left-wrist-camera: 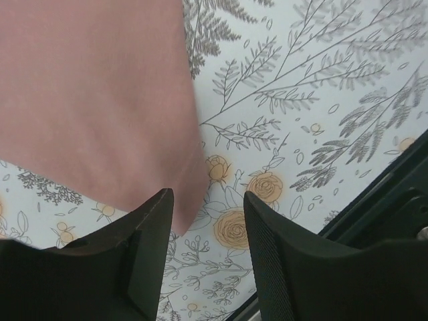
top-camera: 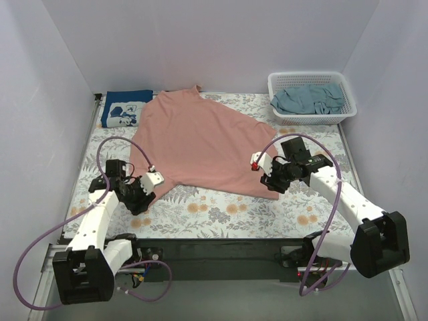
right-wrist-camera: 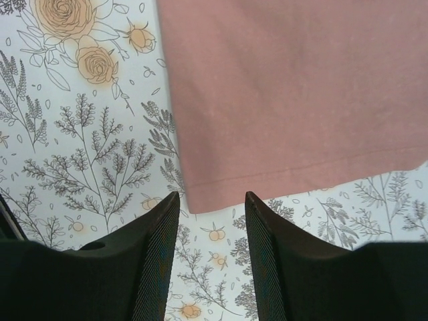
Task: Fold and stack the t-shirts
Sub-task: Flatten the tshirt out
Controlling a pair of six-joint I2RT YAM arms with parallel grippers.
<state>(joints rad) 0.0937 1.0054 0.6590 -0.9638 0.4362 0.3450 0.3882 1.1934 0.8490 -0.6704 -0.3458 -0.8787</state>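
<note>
The dusty-pink t-shirt (top-camera: 200, 144) lies spread flat, plain side up, across the middle of the floral cloth. My left gripper (top-camera: 142, 195) is open just off the shirt's near left corner (left-wrist-camera: 184, 217). My right gripper (top-camera: 269, 182) is open just off the near right hem corner (right-wrist-camera: 200, 200); neither holds anything. The navy t-shirt (top-camera: 125, 108) with white print lies folded at the far left corner. The grey-teal t-shirt (top-camera: 309, 99) lies crumpled in the white basket (top-camera: 344, 85).
The floral table cloth (top-camera: 227, 214) covers the table. White walls close in the left, back and right. A black rail (top-camera: 221, 251) runs along the near edge between the arm bases.
</note>
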